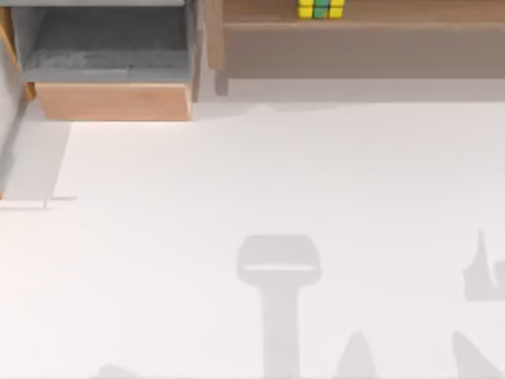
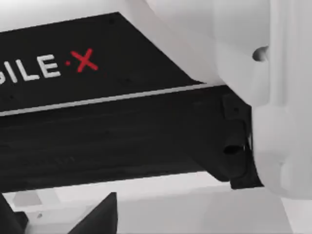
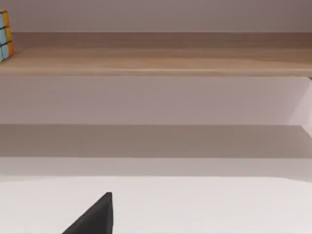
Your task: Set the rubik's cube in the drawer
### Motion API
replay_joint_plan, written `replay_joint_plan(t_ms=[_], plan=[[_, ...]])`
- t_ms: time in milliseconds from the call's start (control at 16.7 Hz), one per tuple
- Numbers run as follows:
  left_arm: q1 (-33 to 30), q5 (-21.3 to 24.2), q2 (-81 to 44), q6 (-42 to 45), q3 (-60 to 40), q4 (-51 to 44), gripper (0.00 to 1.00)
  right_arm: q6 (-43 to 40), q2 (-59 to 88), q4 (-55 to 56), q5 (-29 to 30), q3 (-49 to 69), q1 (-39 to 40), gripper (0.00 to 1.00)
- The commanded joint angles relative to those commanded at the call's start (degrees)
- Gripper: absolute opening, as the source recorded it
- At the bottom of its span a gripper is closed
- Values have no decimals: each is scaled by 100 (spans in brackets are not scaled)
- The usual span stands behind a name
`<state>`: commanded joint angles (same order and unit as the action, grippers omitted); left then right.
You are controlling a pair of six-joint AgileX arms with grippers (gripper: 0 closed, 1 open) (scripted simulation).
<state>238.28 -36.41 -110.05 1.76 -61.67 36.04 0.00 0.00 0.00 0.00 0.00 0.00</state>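
The rubik's cube (image 1: 320, 8), with yellow and green tiles, sits on the long brown shelf (image 1: 355, 35) at the back right; the right wrist view catches its edge (image 3: 4, 34) on the shelf's board. The drawer (image 1: 114, 101) stands pulled out at the back left, tan front panel toward me, its grey floor bare. My left gripper (image 2: 53, 222) is open with nothing in it, facing an arm's black base. A dark part of my right gripper (image 3: 95, 219) hovers low over the table, facing the shelf, far from the cube.
The shelf (image 3: 156, 53) has a shadow under its only board. A brown side wall (image 1: 213, 35) separates the drawer from the shelf. Arm shadows (image 1: 278, 268) fall on the white table (image 1: 237, 174) near its front edge.
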Motion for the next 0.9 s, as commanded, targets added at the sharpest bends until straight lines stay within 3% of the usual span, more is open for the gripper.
replay_joint_plan(t_ms=[240,480,660,900], plan=[[2396,-235,-870,-34,-837,326,100,0,0,0,0,0,0,100],[4396,-406,-1536,-67,-1579,581,100,0,0,0,0,0,0,100],[5607,-508,-1941,-86,-2060,734,100,0,0,0,0,0,0,100],[6778,-621,-2370,-98,-2586,886,100,0,0,0,0,0,0,100]])
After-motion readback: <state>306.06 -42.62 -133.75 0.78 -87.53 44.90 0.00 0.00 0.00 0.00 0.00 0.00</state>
